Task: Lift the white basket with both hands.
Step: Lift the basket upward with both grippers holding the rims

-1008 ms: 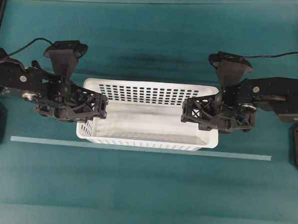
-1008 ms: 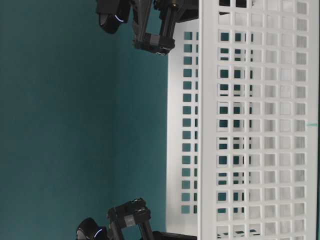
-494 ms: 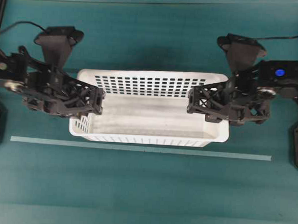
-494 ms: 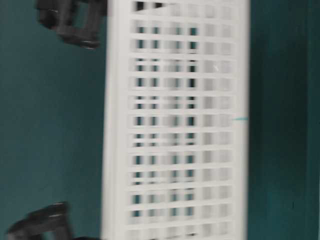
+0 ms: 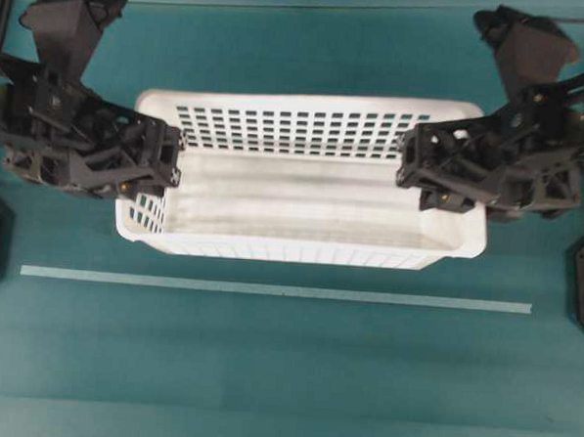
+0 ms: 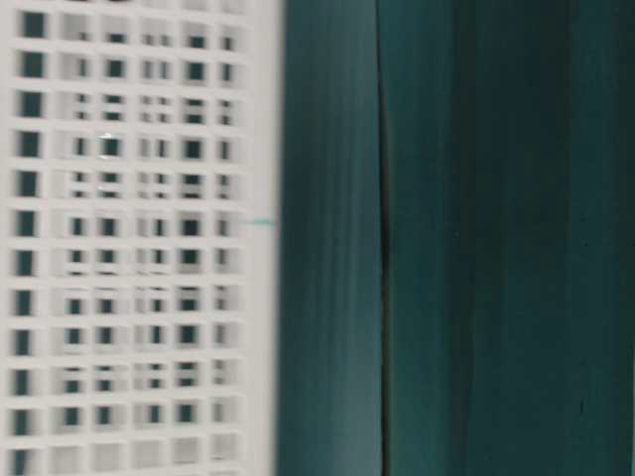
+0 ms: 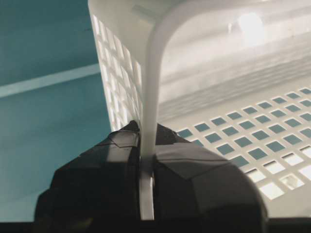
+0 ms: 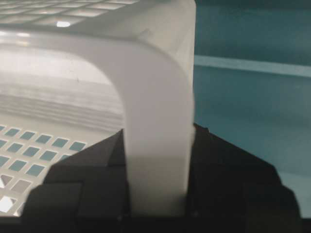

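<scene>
Teal cloth covers the whole table [image 5: 284,365], with a pale strip of tape [image 5: 269,290] running across it nearer the front edge. Above that strip, between the two arms, sits the white basket [image 5: 303,195], empty, its far wall full of small square holes. From where I stand the lift looks to be under way: the table-level view shows the perforated side blurred and apparently clear of the surface, though I can't make out its underside. The left gripper [image 5: 168,158] is pinched tight on the thin rim at the basket's left end; the left wrist view shows the rim squeezed between its jaws. The right gripper [image 5: 412,171] is clamped over the broader rounded rim at the right end. Next, I'd say, both arms need to rise evenly so the basket stays level and neither rim slips. No brand, label or writing is readable anywhere
</scene>
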